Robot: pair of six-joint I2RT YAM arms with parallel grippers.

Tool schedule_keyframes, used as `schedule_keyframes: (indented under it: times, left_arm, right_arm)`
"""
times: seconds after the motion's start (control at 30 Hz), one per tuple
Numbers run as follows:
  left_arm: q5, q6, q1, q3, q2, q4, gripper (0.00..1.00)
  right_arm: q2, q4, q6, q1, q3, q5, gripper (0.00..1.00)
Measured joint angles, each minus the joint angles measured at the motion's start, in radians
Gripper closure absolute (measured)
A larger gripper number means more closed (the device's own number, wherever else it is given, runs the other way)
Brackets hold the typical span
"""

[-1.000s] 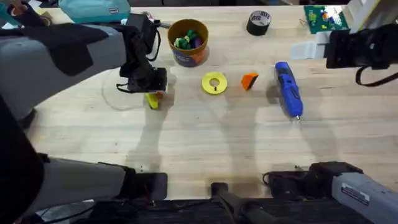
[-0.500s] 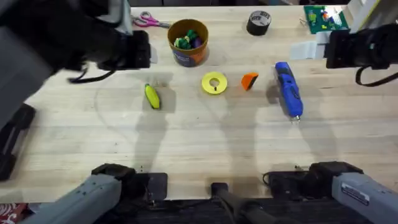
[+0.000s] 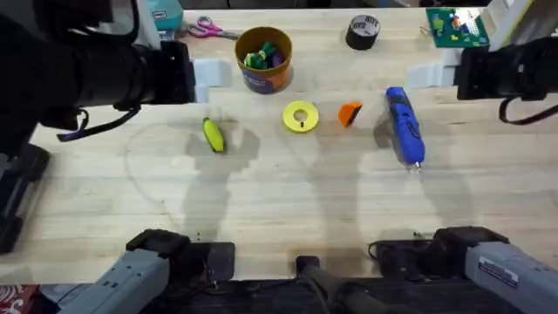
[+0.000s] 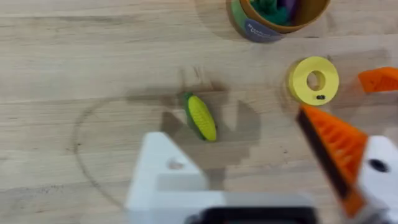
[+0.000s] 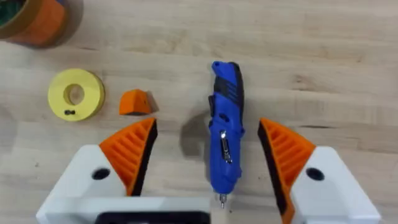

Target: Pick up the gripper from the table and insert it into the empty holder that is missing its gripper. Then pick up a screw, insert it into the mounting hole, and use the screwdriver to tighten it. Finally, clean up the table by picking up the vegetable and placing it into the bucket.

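Vegetable (image 3: pixel 213 135) (lying free) — bucket (image 3: pixel 263 59) beyond.

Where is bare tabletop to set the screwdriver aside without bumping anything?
The wide strip of table between the arm bases and the vegetable is bare. Crowded: the row of yellow tape ring, gripper and screwdriver, with the bucket behind.

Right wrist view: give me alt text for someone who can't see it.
The right gripper hangs open above the blue screwdriver, which lies on the wooden table between its orange-padded fingers. Beside the screwdriver lie the loose orange gripper tip and a yellow tape ring.
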Motion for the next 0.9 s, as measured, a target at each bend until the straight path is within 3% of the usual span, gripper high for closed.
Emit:
schedule_keyframes:
  times: [0.07,0.27,0.4,0.53,0.67,0.9]
  left_arm:
    - [-0.005,-0.003,0.0,0.0,0.0,-0.004,0.024]
    - [-0.006,-0.002,0.0,0.0,0.0,0.024,0.015]
    - [-0.006,0.043,0.0,0.0,0.0,0.093,0.015]
    - [-0.002,0.151,0.0,0.0,0.0,0.169,0.015]
    - [-0.005,0.289,0.0,0.0,-0.002,0.169,0.016]
    - [-0.005,0.49,0.01,0.0,-0.002,0.346,0.015]
  right_arm:
    - [0.0,-0.026,0.0,0.0,0.0,0.0,0.004]
    - [0.0,-0.156,0.0,0.0,0.0,0.0,0.003]
    - [0.0,-0.271,0.0,0.0,0.001,0.0,0.003]
    - [0.0,-0.393,0.0,0.0,0.002,0.0,0.003]
    - [0.0,-0.486,0.0,0.0,0.002,0.0,0.003]
    - [0.0,-0.485,0.0,0.0,0.002,0.0,0.003]
